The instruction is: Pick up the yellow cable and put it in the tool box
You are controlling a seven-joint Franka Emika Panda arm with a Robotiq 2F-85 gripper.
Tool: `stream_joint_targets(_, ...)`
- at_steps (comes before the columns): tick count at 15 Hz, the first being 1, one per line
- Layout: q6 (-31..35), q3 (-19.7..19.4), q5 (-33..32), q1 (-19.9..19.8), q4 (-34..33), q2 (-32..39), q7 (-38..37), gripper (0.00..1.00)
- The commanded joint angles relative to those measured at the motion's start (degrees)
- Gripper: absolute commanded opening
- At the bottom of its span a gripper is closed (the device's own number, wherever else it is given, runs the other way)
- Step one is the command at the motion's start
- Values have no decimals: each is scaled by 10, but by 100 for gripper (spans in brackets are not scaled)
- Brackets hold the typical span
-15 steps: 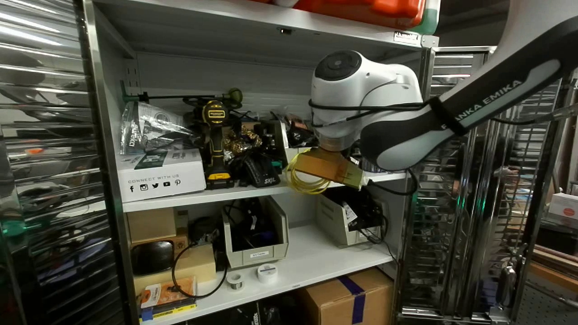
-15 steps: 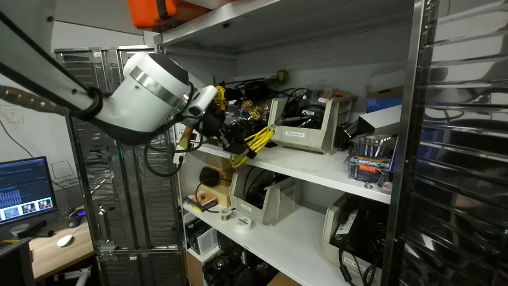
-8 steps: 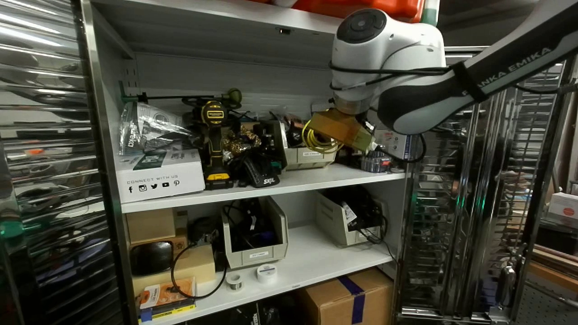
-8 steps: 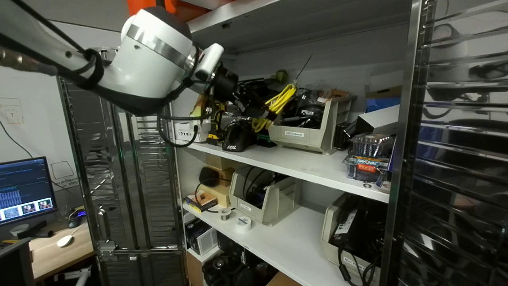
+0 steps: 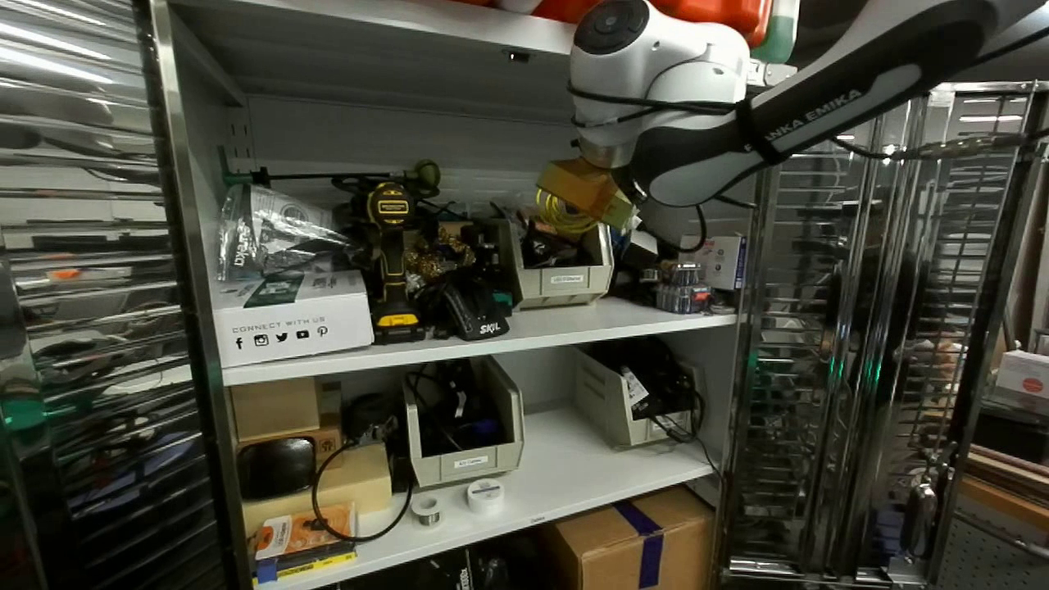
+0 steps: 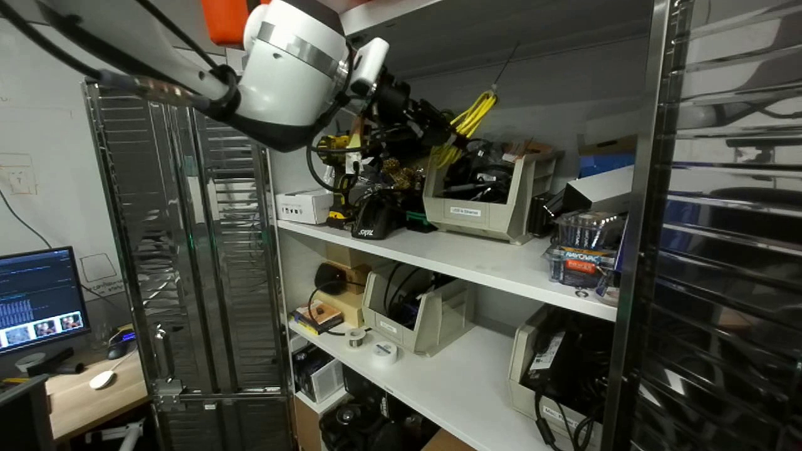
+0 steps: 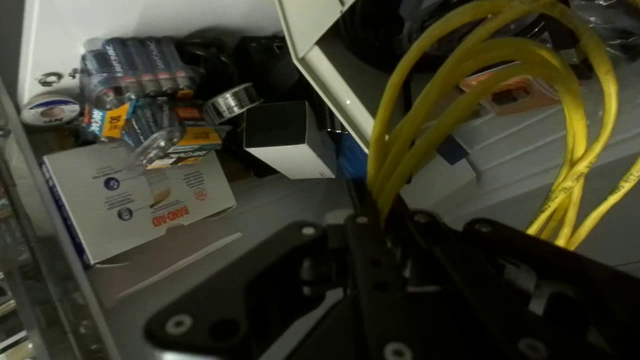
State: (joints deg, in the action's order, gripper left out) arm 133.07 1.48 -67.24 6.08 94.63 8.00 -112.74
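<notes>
The yellow cable (image 5: 561,215) is a coil of thin bright loops, also in the exterior view (image 6: 473,116) and the wrist view (image 7: 572,177). My gripper (image 6: 458,141) is shut on the loops and holds them up in the air, above and in front of the grey bin on the upper shelf. In the wrist view the loops run down between the fingers of the gripper (image 7: 382,212); the tips are dark and partly hidden. The gripper's tan-yellow cover (image 5: 586,192) hides the fingers in an exterior view. I cannot make out the tool box in any view.
The labelled grey bin (image 5: 565,283) of black cables lies just below the cable. Right of it are battery packs (image 6: 579,257) and a white box (image 7: 145,195). Left are a drill (image 5: 392,246), a black SKIL item (image 5: 475,311) and a white carton (image 5: 295,319). A shelf (image 5: 393,20) is overhead.
The gripper has risen from the upper shelf's front edge and moved further in, to above the grey bin, carrying the yellow cable. It stays shut on it.
</notes>
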Motion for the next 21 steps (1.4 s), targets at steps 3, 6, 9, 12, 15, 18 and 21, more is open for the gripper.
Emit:
stream_joint_targets(3, -49, -7, 9, 4, -198, 132, 43, 5)
stream_joint_targets(6, -46, -7, 48, 2, -278, 191, 82, 5)
stream_joint_targets(9, -41, -6, 112, 0, -352, 249, 130, 5)
stream_joint_targets(12, -49, -16, 177, 5, -423, 302, 179, 5)
stream_joint_targets(15, -66, -22, 245, 7, -487, 342, 248, 33)
stream_joint_targets(18, -70, 32, 289, -19, -493, 336, 300, 56)
stream_joint_targets(21, -72, 64, 321, -26, -472, 320, 341, 78)
